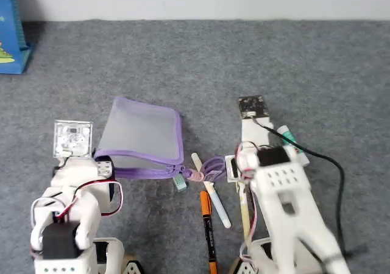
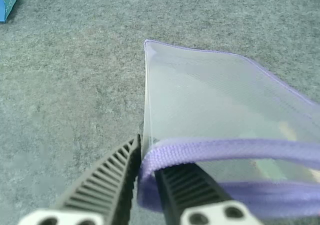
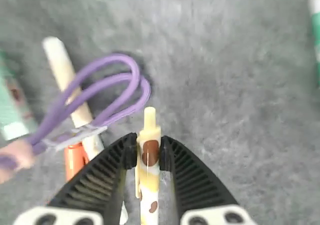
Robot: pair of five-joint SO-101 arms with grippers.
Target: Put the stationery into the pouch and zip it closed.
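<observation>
The pouch [image 1: 143, 140], lilac mesh with a purple zip edge, is tilted, with that edge lifted off the grey tabletop [image 1: 256, 61]. Its long axis runs side to side in the high view, with the zip edge facing the arms and the closed bottom toward the far wall [image 1: 201, 0]. The left gripper [image 2: 145, 152] is at the pouch's left zip corner, its jaws clamped on the purple edge band. The mouth seems slightly parted there, though the close view makes that hard to confirm. At the opposite end of the zip, a teal block lies on the tabletop and a purple loop [image 3: 105, 90] trails toward the right arm.

The right gripper [image 3: 148, 145] has its jaws closed on a cream spotted pen [image 3: 149, 122]. The pen's long axis runs near to far, and its tip pokes out past the jaws just beside the loop. Between the two arms, a white pen [image 1: 211, 192] lies on a diagonal with its far end passing under the loop. An orange pen [image 1: 208, 231] lies almost straight toward the near edge, its far end touching or just beside the white one. A green-and-white pen [image 1: 294, 143] lies on the outer side of the right arm, well apart from the pouch.

A broad stretch of tabletop lies between the pouch and the wall. A blue box [image 1: 9, 36] stands in the far left corner.
</observation>
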